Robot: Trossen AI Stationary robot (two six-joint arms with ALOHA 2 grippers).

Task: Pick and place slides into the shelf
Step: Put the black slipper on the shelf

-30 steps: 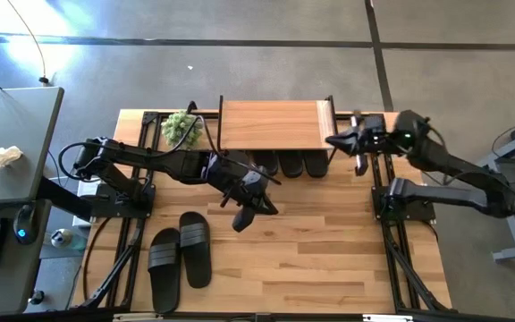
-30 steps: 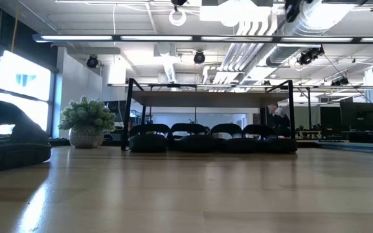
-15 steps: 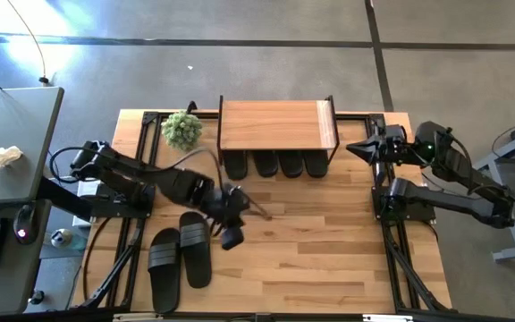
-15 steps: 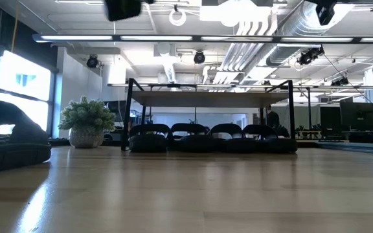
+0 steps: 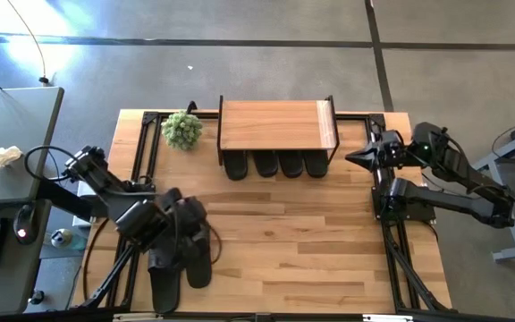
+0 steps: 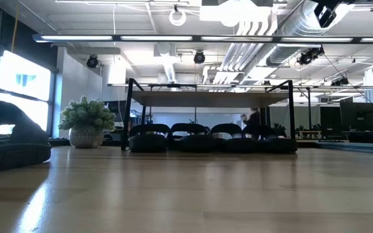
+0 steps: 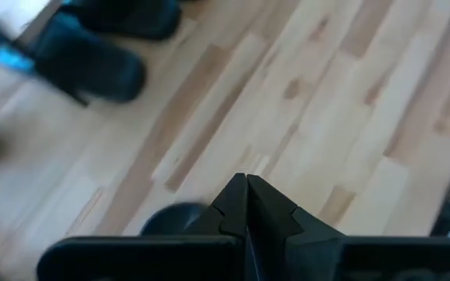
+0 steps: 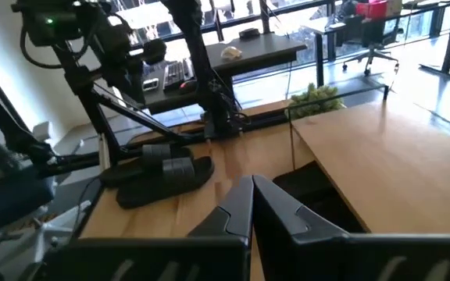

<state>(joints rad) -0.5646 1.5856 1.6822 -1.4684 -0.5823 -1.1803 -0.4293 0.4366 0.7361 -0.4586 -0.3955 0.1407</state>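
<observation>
**Four slides shelved, two waiting**

Four black rubber slides [image 5: 274, 165] are sitting beneath the low wooden-topped shelf [image 5: 274, 124]. Two more [image 5: 179, 255] are lying on the worktop [image 5: 311, 241], where the left pincer [image 5: 179, 234], closed and empty, is hovering. The right pincer [image 5: 354, 158], also closed, is waiting beside the shelf.

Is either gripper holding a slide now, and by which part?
Nothing is held. The left gripper is shut and empty above the table; the right gripper is shut and empty beside the shelf.
</observation>
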